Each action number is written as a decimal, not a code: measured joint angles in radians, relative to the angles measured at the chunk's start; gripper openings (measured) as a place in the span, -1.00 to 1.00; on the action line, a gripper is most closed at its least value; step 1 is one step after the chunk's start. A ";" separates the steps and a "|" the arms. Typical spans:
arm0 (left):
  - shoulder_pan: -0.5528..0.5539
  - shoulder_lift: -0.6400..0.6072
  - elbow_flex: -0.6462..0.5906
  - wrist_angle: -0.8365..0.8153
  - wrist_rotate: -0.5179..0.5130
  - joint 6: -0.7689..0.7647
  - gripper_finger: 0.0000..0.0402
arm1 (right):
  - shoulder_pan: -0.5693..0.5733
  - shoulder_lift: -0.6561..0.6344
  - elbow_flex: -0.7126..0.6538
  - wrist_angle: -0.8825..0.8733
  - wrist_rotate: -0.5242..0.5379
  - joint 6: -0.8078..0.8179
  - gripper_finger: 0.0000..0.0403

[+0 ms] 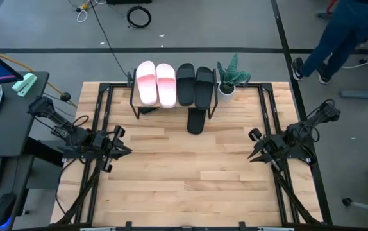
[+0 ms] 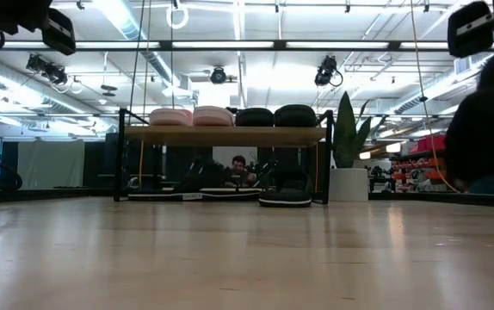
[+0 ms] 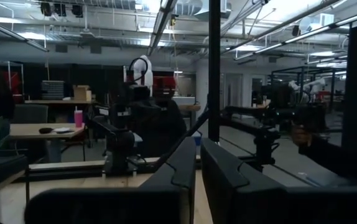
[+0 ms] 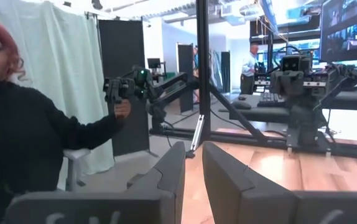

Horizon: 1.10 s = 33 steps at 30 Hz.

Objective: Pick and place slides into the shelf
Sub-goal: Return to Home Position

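Observation:
The shelf [image 2: 225, 133] stands at the table's far edge. Two pale pink slides [image 1: 156, 83] and two black slides [image 1: 195, 85] lie side by side on its top board. Another black slide [image 1: 196, 120] lies on the table, its far end under the shelf and its near end sticking out. Thin flip-flops [image 2: 197, 194] lie on the table under the shelf. My left gripper [image 1: 125, 151] hangs at the table's left side, fingers almost together [image 3: 198, 165], holding nothing. My right gripper [image 1: 253, 154] hangs at the right side with a narrow gap [image 4: 193, 162], also holding nothing.
A small potted plant [image 1: 230, 77] stands right of the shelf. A person in black [image 4: 23, 143] sits beyond the table's edge, and another person's legs [image 1: 338, 45] show at the far right. Bare wood tabletop [image 1: 184, 173] lies between the arms.

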 joint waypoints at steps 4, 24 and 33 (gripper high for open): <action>0.000 0.000 0.000 -0.001 0.000 -0.003 -0.85 | 0.000 0.000 -0.072 0.091 0.000 0.043 -0.69; 0.000 0.000 0.000 -0.003 0.000 -0.053 -0.86 | 0.000 0.003 -0.122 0.069 -0.003 0.016 -0.69; 0.000 0.000 0.000 -0.003 -0.001 -0.053 -0.80 | 0.000 0.004 -0.122 -0.126 -0.003 0.017 -0.69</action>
